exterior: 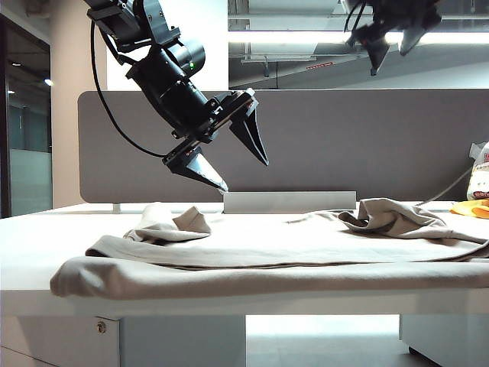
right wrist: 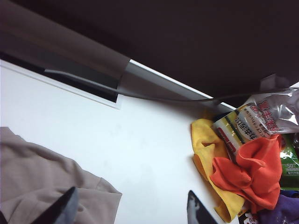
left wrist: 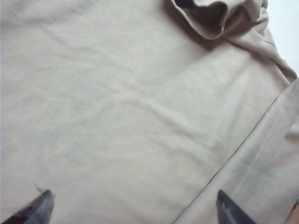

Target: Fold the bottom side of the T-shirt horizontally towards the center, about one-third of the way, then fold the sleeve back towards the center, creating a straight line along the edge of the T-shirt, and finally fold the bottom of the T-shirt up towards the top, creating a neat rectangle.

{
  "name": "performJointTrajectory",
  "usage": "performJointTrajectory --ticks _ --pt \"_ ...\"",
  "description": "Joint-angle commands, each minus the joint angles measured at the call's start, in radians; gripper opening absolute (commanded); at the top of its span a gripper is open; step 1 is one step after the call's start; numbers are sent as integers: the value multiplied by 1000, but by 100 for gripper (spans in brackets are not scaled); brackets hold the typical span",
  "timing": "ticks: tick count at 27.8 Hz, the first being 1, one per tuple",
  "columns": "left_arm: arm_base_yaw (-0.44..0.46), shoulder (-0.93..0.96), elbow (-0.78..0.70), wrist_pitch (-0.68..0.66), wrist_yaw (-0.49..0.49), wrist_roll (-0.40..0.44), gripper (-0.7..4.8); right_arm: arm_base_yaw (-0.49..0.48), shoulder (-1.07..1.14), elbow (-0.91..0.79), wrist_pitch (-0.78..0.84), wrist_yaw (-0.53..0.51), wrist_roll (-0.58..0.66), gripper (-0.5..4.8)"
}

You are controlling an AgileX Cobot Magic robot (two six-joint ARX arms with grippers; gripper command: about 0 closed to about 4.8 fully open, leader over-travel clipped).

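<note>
The beige T-shirt (exterior: 252,256) lies flat across the white table, its near long side folded over in a thick roll along the front edge. One sleeve (exterior: 172,222) bunches at the left, another sleeve (exterior: 393,214) at the right. My left gripper (exterior: 244,174) hangs open a little above the shirt's left part, holding nothing. In the left wrist view the left gripper (left wrist: 133,198) hovers over smooth T-shirt (left wrist: 117,116) fabric, with a straight folded edge (left wrist: 243,149) and a sleeve (left wrist: 210,21) nearby. My right gripper (exterior: 390,61) is raised high at the right, open. In the right wrist view the right gripper (right wrist: 131,195) is empty above a sleeve (right wrist: 46,186).
A pile of orange and yellow cloths (right wrist: 243,172) and snack packets (right wrist: 261,116) sits at the table's right end, seen as a yellow cloth (exterior: 472,208) in the exterior view. A grey partition (exterior: 344,145) stands behind the table, and a cable (right wrist: 140,95) runs along its foot.
</note>
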Motion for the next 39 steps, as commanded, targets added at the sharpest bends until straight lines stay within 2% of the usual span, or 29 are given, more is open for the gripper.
performJointTrajectory --ticks 1,2,3,4,5,7,9,15,17,21,26,28,31,39 --pt "10 -5 3 1 -8 3 479 -18 3 -4 -99 -30 61 271" --pt "14 -7 3 -1 -15 3 479 -28 3 -14 -120 -71 71 202" --pt "26 -13 3 -2 -23 12 421 -46 2 -30 -154 -135 97 91" --pt "28 -19 3 -9 -26 32 320 -58 2 -36 -178 -161 118 75" --pt "44 -31 2 -18 -22 54 191 -76 2 -51 -203 -183 146 76" --pt "56 -55 2 -41 -22 90 107 -97 1 -77 -231 -230 163 75" --pt "65 -82 2 -55 -30 115 79 -107 1 -101 -258 -255 169 74" --pt "83 -132 -1 -141 -103 175 77 -114 -32 -221 -281 -296 191 71" --pt "84 -143 -1 -161 -151 188 48 -123 -75 -290 -260 -297 194 71" --pt "90 -210 -1 -143 -243 182 48 -155 -207 -467 -169 -339 220 71" --pt "90 -314 -18 -128 -258 156 48 -167 -356 -643 -114 -349 228 71" --pt "90 -371 -97 -75 -274 141 48 -167 -422 -732 -77 -371 242 71" --pt "90 -475 -291 45 -273 92 48 -167 -514 -855 -32 -370 251 71" --pt "89 -660 -648 186 -272 41 48 -171 -682 -1043 -16 -409 290 72"
